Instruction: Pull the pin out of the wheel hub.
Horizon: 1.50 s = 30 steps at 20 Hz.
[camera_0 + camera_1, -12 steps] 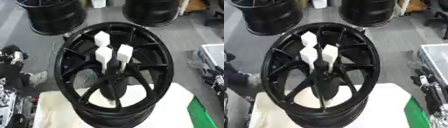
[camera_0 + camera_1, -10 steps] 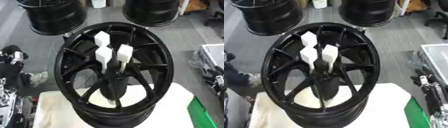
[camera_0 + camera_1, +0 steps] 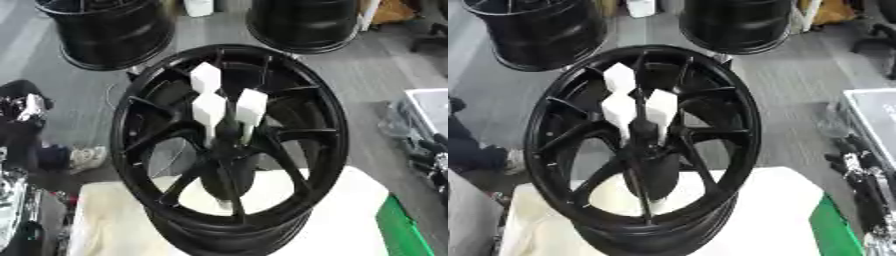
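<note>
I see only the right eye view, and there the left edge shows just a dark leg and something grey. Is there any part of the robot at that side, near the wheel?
Observer: Yes. In the left eye view, black and silver parts show at the left edge, apart from the wheel. They are the robot's left hand.
Operator: And lower down on the same side?
Observer: More silver and black parts stand in the lower left corner, beside the white pad under the wheel. They do not touch the wheel either.
</note>
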### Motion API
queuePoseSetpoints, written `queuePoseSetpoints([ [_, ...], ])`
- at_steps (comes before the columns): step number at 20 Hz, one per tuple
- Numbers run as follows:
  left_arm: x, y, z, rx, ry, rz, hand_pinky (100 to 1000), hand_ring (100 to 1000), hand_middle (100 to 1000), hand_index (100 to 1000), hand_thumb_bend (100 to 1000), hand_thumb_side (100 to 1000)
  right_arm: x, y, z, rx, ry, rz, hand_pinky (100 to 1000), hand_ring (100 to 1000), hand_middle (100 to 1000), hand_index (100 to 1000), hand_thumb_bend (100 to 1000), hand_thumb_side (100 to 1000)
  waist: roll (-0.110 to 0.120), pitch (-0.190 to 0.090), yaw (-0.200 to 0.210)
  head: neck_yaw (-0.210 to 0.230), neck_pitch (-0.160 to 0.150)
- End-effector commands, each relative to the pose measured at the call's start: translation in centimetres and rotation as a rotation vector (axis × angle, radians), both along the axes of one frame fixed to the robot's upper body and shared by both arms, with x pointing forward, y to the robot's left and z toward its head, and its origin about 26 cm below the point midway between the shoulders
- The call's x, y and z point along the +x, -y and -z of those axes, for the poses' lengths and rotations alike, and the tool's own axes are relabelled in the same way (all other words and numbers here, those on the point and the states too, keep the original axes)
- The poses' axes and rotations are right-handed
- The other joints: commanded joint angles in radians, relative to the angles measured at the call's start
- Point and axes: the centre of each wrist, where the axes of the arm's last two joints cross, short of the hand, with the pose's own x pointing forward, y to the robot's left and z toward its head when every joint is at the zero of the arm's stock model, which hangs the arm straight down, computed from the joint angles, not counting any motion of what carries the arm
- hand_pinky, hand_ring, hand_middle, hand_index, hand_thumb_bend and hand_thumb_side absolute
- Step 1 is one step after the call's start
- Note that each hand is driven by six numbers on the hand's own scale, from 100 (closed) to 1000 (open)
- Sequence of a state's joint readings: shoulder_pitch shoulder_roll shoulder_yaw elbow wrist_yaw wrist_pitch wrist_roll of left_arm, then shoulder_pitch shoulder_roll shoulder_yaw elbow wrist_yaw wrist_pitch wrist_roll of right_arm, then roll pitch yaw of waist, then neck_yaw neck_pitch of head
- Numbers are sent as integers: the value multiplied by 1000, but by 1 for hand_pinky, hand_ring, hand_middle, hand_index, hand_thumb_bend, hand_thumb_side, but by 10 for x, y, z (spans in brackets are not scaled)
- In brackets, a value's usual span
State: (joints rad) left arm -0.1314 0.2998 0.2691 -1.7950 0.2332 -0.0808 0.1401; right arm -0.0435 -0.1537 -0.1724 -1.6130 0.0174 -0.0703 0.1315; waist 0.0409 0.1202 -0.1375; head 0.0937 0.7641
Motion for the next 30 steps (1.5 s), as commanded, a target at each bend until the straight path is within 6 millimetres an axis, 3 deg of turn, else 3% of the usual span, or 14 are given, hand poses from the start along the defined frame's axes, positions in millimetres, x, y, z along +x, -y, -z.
queuePoseSetpoints([
  [1,-1,-24,-57,292,68,7,639,546,530,666,240,100,1,5,-7,-27,16,-2,871,808,876,1000,100,775,4,-20,-7,0,6],
  [4,4,-43,-113,618,73,41,672,603,588,720,508,100,1,7,-7,-37,11,-3,871,808,876,1000,100,774,14,-28,-15,-3,6],
  [7,11,-50,-155,929,0,113,716,673,668,779,691,236,1,7,-7,-46,5,-12,871,808,876,1000,100,775,21,-34,-25,-5,6],
  [11,25,-35,-188,1322,-145,295,745,717,724,813,761,302,0,7,-5,-58,-6,-27,871,808,876,1000,100,778,31,-43,-38,1,6],
  [18,47,21,-186,1615,-189,628,755,733,746,813,758,300,0,8,-4,-65,-14,-35,871,808,876,1000,100,779,37,-49,-48,-6,6],
  [30,93,72,-175,1799,-243,816,775,764,781,826,713,243,-2,9,-2,-67,-24,-41,871,809,875,1000,100,782,37,-53,-49,-10,6],
])
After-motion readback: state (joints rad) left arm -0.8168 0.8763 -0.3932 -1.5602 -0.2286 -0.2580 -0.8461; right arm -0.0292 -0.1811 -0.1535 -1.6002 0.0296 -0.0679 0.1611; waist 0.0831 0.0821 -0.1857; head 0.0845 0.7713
